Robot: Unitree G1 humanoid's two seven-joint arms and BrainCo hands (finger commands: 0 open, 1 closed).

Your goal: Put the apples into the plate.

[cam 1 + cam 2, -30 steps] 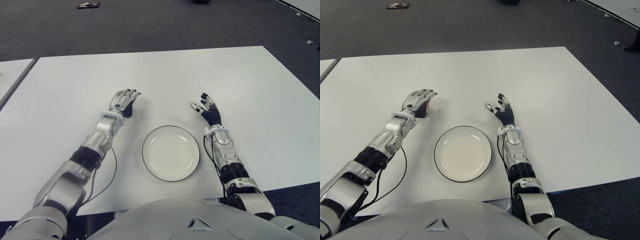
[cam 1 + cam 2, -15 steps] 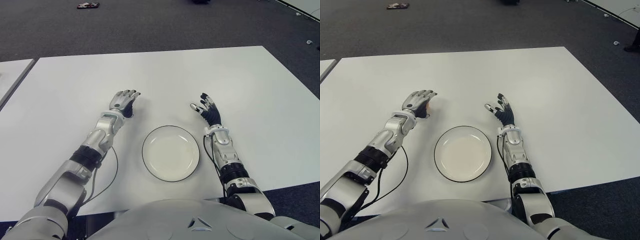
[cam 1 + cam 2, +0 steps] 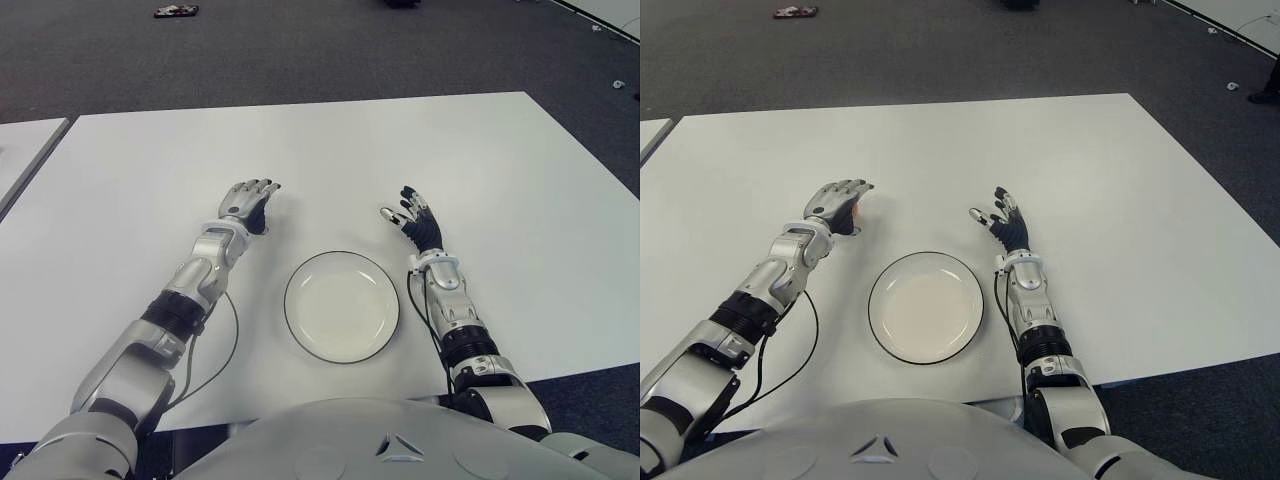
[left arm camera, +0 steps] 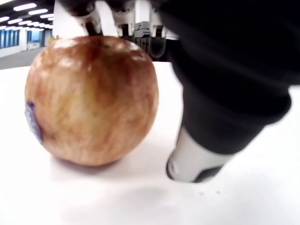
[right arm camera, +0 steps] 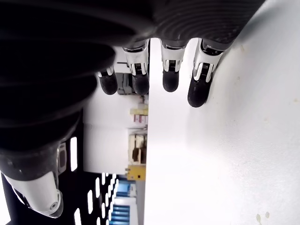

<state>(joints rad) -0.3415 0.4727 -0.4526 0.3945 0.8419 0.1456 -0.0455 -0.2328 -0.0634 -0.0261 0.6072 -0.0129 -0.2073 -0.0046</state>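
White worktop (image 3: 500, 160) carries an empty plate (image 3: 342, 305); left hand (image 3: 247, 203) arches unclenched over one apple (image 4: 91, 98), not yet grasped; right hand (image 3: 415, 222) idle, fingers spread.

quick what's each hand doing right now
Left hand: fingers arched over the apple, not gripping it.
Right hand: open, holding nothing.

An office-like lab — a white table (image 3: 300, 140) stands on dark grey carpet (image 3: 300, 50), ceiling strip lights (image 4: 18, 9) beyond.
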